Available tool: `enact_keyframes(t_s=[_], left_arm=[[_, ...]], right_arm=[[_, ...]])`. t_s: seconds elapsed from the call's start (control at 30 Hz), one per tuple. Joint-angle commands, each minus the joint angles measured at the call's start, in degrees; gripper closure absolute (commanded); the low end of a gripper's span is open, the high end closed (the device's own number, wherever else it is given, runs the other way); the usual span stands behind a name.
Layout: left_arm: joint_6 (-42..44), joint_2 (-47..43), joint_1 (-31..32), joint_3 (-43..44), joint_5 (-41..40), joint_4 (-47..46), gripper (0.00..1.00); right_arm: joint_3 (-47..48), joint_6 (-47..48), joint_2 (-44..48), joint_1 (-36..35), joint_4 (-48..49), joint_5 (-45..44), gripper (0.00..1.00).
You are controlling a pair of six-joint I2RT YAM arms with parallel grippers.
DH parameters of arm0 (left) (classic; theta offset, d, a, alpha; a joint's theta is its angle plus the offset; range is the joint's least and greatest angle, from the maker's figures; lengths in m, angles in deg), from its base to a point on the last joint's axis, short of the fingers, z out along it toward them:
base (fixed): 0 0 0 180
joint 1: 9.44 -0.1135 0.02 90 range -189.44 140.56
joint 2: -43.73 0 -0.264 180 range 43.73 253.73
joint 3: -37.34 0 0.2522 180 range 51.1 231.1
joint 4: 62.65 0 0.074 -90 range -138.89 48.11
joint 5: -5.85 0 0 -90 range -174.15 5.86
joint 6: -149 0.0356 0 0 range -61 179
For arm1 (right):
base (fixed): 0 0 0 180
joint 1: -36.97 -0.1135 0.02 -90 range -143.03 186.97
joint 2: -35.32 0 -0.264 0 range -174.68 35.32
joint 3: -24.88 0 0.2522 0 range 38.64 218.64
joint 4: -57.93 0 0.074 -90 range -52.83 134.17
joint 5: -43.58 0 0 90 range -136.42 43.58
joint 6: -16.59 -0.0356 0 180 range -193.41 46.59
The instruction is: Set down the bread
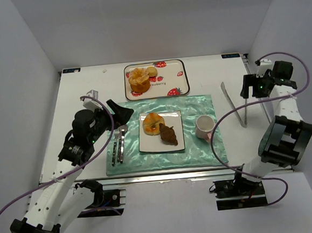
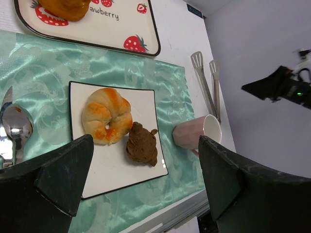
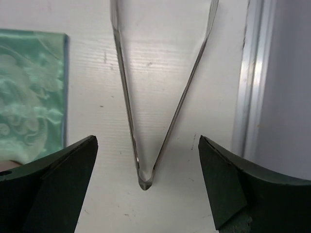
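Steel tongs (image 1: pixel 234 105) lay spread on the table (image 1: pixel 83 90) right of the green mat (image 1: pixel 202 148), pinching nothing, with the right gripper (image 3: pixel 146 145) wide open above them. A golden roll (image 1: pixel 153 123) and a brown pastry (image 1: pixel 168 134) sat touching on the white plate (image 1: pixel 147 145), so the placing looked done, unless the bread on the tray (image 1: pixel 171 72) was meant too.

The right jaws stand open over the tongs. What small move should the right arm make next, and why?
Probably lift the right gripper straight up and away. Its jaws stand open, the tongs lie unheld on the table under them, and the croissant and the brown bread already sit on the white plate.
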Motion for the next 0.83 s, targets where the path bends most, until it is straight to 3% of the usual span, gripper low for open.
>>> enact_keyframes(t_s=[0.0, 0.13, 0.3, 0.53, 0.8], left_arm=[[1.0, -0.6, -0.2, 1.0, -0.2, -1.7, 0.02], [2.7, 1.9, -0.2, 2.5, 0.5, -1.8, 0.02], [9.0, 15.0, -0.2, 10.6, 5.6, 1.0, 0.02], [11.0, 21.3, -0.2, 14.5, 9.7, -3.8, 0.02], [8.6, 17.7, -0.2, 10.0, 9.7, -7.3, 0.02]], right_arm=[[4.5, 3.1, 6.2, 0.3, -7.4, 4.7, 0.11], [6.7, 1.4, 10.3, -0.3, -11.3, 15.2, 0.11], [7.4, -5.1, 12.6, -1.2, -12.8, 19.5, 0.11], [9.2, -8.2, 12.8, -1.2, -13.8, 17.0, 0.11], [5.4, -15.7, 17.0, -0.9, -4.0, 14.5, 0.11]])
